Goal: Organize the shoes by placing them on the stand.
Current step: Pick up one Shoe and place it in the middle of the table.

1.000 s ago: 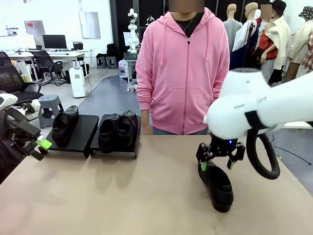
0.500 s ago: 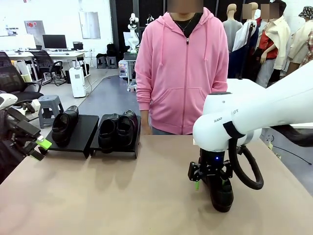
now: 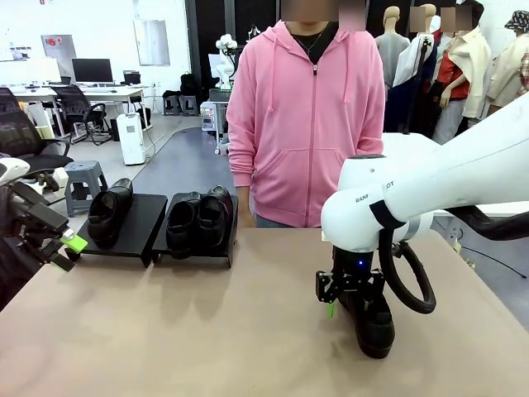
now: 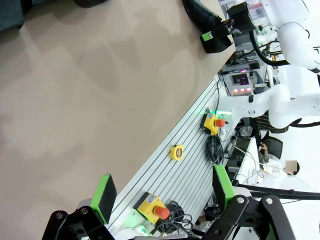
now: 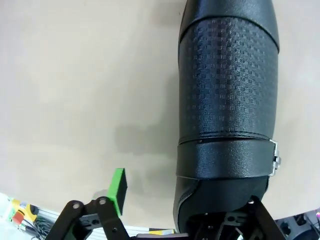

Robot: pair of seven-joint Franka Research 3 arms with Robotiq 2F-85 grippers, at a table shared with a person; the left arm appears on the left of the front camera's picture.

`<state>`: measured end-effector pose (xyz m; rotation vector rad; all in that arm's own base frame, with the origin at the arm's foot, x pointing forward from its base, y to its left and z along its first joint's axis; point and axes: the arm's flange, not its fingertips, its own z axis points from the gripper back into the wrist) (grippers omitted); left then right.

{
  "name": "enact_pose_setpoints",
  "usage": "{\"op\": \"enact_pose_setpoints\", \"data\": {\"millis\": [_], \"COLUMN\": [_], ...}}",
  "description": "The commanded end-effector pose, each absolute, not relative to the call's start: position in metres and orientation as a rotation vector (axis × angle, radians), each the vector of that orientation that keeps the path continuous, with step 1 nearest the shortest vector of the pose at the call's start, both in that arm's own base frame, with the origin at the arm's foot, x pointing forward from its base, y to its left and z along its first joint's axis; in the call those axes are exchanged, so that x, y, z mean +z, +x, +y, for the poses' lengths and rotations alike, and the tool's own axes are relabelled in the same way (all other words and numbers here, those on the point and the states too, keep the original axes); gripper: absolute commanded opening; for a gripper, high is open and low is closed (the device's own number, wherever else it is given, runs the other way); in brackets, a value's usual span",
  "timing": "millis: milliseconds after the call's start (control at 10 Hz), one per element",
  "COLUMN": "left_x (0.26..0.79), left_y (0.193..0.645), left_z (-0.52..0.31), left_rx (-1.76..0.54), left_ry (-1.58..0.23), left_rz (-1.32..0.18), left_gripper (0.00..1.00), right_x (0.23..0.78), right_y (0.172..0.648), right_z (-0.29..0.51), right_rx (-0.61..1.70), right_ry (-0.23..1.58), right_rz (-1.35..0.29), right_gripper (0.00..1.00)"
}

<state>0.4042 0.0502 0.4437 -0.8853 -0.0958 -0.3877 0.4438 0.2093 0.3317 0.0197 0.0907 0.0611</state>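
Note:
A black glossy shoe (image 3: 374, 327) lies on the tan table at the right, toe away from me. My right gripper (image 3: 350, 296) has come down over its heel end, jaws open. In the right wrist view the shoe (image 5: 227, 100) runs up the frame; one green pad (image 5: 119, 187) stands a little off its left side, and the other finger is hidden behind the shoe. The black stand (image 3: 139, 217) sits at the far left with one shoe (image 3: 107, 211) on its left panel and two shoes (image 3: 198, 222) on its right panel. My left gripper (image 3: 64, 248) (image 4: 165, 187) hangs open at the table's left edge, holding nothing.
A person in a pink hoodie (image 3: 307, 124) stands at the far side of the table, behind its middle. In the left wrist view, a metal rail (image 4: 185, 165) along the table's edge carries yellow button boxes (image 4: 212, 122). Bare tabletop (image 3: 207, 331) lies between the stand and the shoe.
My right arm has dropped down and shifted left over the shoe's heel end, and its jaws have started to narrow. The left arm has stayed still.

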Motion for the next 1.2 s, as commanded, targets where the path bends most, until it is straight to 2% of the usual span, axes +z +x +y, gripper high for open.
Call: {"op": "enact_pose_setpoints", "data": {"millis": [0, 900, 1100], "left_x": [0.445, 0.445, 0.445], "left_y": [0.401, 0.401, 0.401], "left_z": [0.052, 0.052, 0.052], "left_rx": [-0.394, -0.394, -0.394], "left_ry": [-0.884, -0.884, -0.884], "left_rz": [-0.089, -0.089, -0.089], "left_gripper": [1.00, 1.00, 1.00], "right_x": [0.333, 0.365, 0.428], "right_y": [0.443, 0.437, 0.408], "right_z": [0.208, 0.193, 0.173], "right_rx": [0.060, -0.002, -0.083], "right_ry": [-0.009, -0.086, -0.099], "right_rz": [0.047, -0.043, -0.030], "right_gripper": [0.00, 0.00, 0.00]}}
